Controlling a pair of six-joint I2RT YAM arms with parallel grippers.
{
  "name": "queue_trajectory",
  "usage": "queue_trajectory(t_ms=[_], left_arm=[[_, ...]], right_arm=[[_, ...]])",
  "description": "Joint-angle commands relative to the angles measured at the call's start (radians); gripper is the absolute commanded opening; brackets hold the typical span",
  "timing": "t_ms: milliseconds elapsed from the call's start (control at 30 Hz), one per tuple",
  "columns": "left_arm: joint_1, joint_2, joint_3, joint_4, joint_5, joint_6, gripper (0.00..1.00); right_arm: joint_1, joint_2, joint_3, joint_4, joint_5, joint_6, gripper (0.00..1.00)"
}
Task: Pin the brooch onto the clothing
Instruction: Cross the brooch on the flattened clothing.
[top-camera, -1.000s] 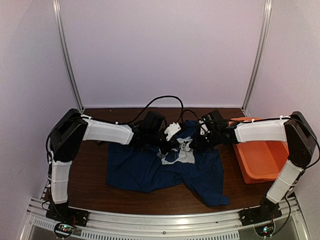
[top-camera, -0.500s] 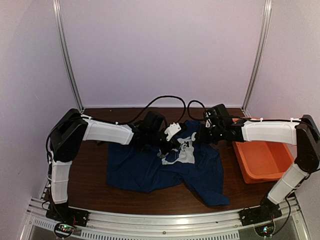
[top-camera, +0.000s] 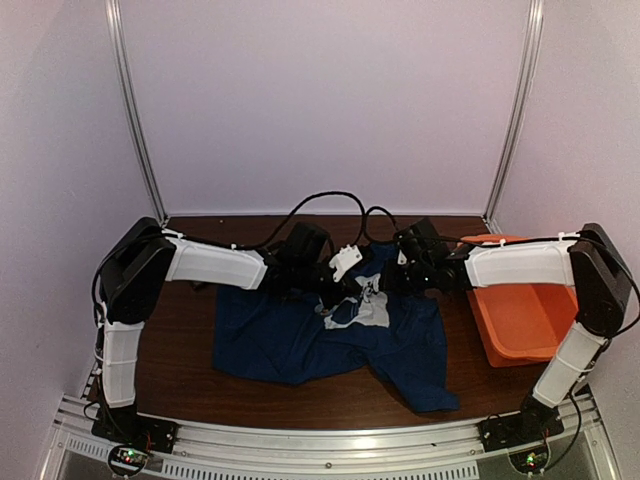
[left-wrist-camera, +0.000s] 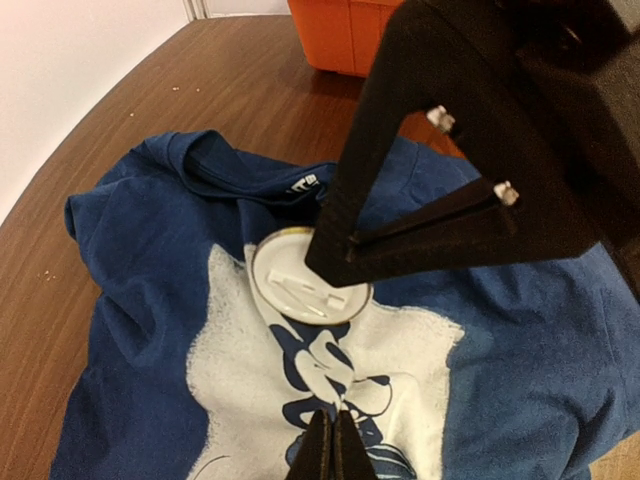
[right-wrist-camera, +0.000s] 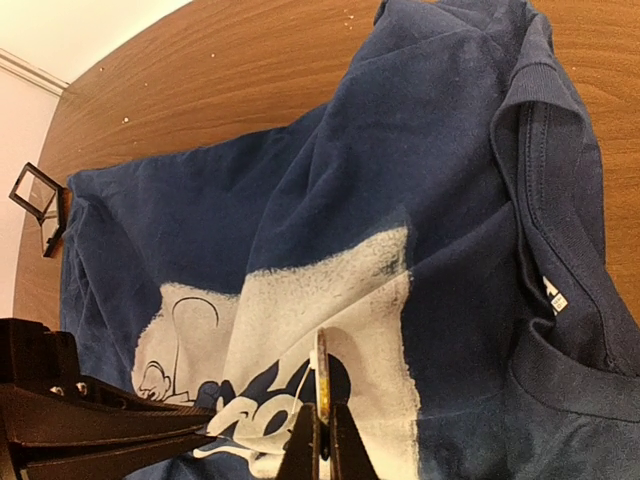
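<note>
The navy T-shirt (top-camera: 300, 345) lies crumpled on the table with its white mouse print (left-wrist-camera: 250, 400) facing up. My left gripper (left-wrist-camera: 333, 445) is shut and pinches a small fold of the print. My right gripper (right-wrist-camera: 322, 450) is shut on the brooch (right-wrist-camera: 322, 375), seen edge-on there and held upright just above the print. In the left wrist view the brooch (left-wrist-camera: 295, 288) shows its white back with the pin, held by the right gripper's black fingers (left-wrist-camera: 400, 150) at the print's top edge. Both grippers meet over the print in the top view (top-camera: 365, 288).
The orange tub (top-camera: 520, 320) stands at the right of the table, close to the right arm. A small black hinged box (right-wrist-camera: 38, 195) lies beyond the shirt's far side. Black cables loop over the table's back edge (top-camera: 330, 200).
The right arm pulled back and stretched out half a second ago, then came back to the print with the brooch. The left arm has stayed still on the fabric.
</note>
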Motion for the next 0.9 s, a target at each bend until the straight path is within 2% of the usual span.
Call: queue_trajectory(t_ms=[0, 867], left_arm=[[-0.001, -0.045, -0.012, 0.053, 0.036, -0.003, 0.00], [0.000, -0.042, -0.018, 0.065, 0.054, -0.010, 0.00]], right_arm=[[0.017, 0.025, 0.022, 0.024, 0.020, 0.014, 0.00], [0.034, 0.078, 0.049, 0.050, 0.006, 0.037, 0.00]])
